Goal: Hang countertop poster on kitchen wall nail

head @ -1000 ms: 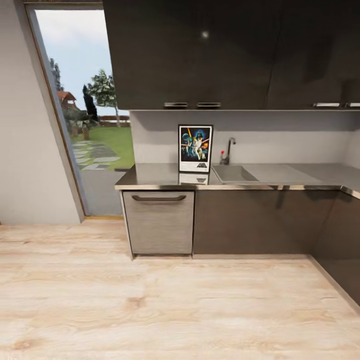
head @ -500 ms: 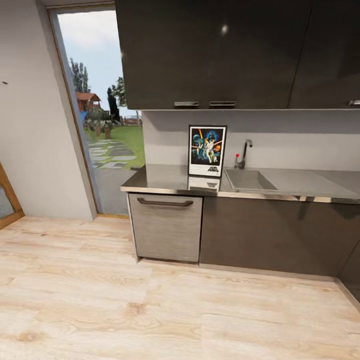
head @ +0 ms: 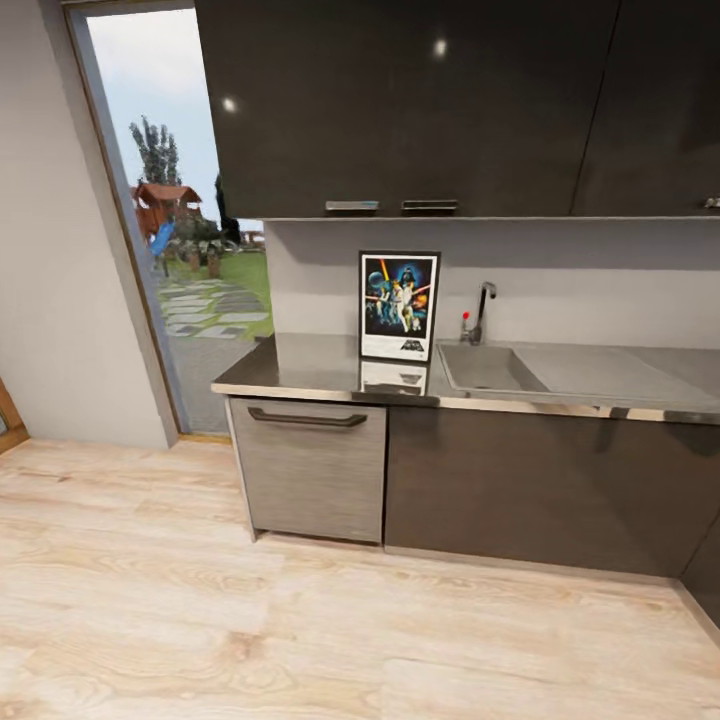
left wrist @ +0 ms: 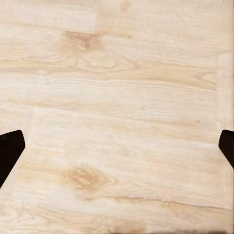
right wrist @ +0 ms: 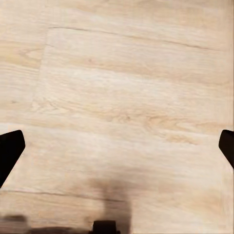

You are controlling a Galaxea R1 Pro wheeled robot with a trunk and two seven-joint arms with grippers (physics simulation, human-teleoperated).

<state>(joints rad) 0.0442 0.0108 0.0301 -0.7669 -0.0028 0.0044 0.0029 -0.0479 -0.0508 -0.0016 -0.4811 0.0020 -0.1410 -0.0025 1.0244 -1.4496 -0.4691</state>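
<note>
Poster [head: 399,306] upright on countertop [head: 300,372], seemingly against wall, beside sink [head: 485,367]. Left claw [left wrist: 117,146], right claw [right wrist: 117,146] spread wide, empty, above floor [head: 200,620].

bright daylight pours in through the glass door [head: 165,250], washing the wooden floor [head: 300,620] pale. the kitchen countertop [head: 300,368] gleams, mirroring the poster [head: 399,305]. small glare spots dot the upper cabinets [head: 400,100]. a soft dark shadow smears the boards in the right wrist view. everything's slightly soft, verticals leaning near the edges.
</note>
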